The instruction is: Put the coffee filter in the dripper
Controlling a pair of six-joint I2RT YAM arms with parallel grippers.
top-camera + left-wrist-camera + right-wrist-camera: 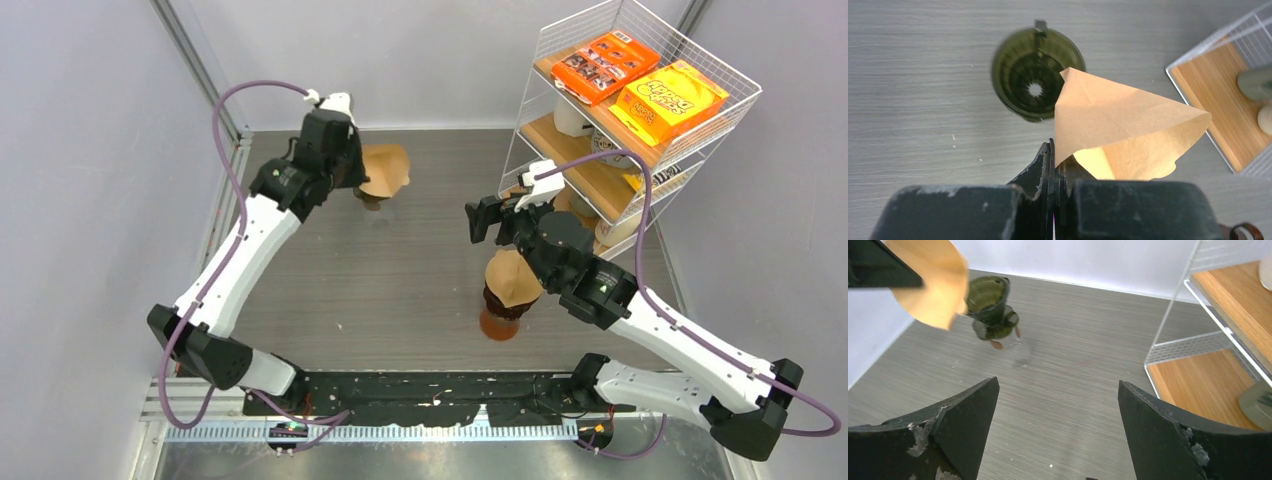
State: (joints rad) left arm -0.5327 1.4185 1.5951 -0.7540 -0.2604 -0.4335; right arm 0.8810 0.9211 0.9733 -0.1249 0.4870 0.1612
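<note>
Filter: brown paper cone filter, edge clamped in my left gripper.
Dripper: dark green ribbed dripper, just beyond my jaws, under the cone's far corner.
Right gripper: spread, empty.

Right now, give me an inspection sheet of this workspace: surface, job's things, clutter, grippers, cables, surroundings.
Surface: grey wood-grain table, a few pale specks.
Job's things: coffee filter held above the table beside the green dripper, not yet in it; second filter sits in a second dripper near the right arm.
Clutter: wire rack at the table's right side, an orange and a yellow package on its top shelf.
Grippers: left gripper shut on the coffee filter; right gripper open, empty.
Cables: purple cables run along both arms, clear of the drippers.
Surroundings: plain grey walls; black base with a white toothed rail along the front edge, metal rails at the sides.
</note>
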